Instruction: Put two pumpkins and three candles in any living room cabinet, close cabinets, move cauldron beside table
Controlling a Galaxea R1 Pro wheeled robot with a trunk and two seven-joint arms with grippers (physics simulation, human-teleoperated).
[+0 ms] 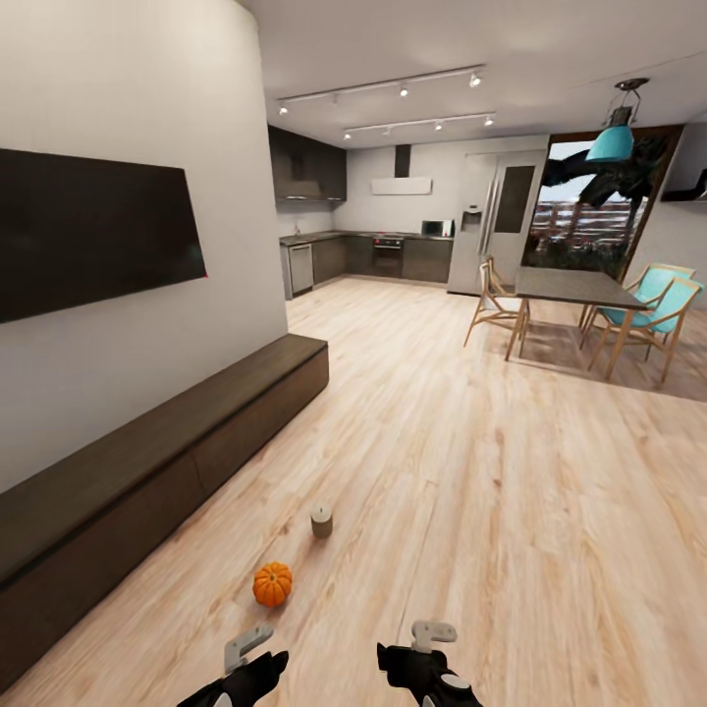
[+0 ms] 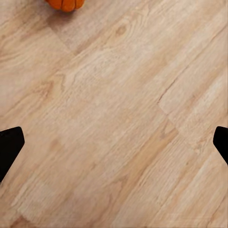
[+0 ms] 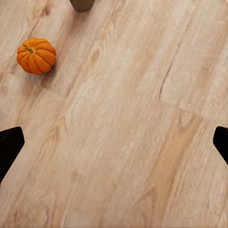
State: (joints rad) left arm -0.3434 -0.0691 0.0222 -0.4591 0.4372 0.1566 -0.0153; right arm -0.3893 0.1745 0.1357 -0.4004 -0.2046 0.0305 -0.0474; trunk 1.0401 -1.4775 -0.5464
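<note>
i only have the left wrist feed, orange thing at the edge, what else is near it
Observer: That's a pumpkin on the floor; a candle stands just beyond it.
Operator: where's the cabinet
Observer: The cabinet runs along the wall on the robot's left, with its fronts shut.
Operator: both grippers free?
Observer: The left gripper and right gripper are both open, holding nothing.
</note>
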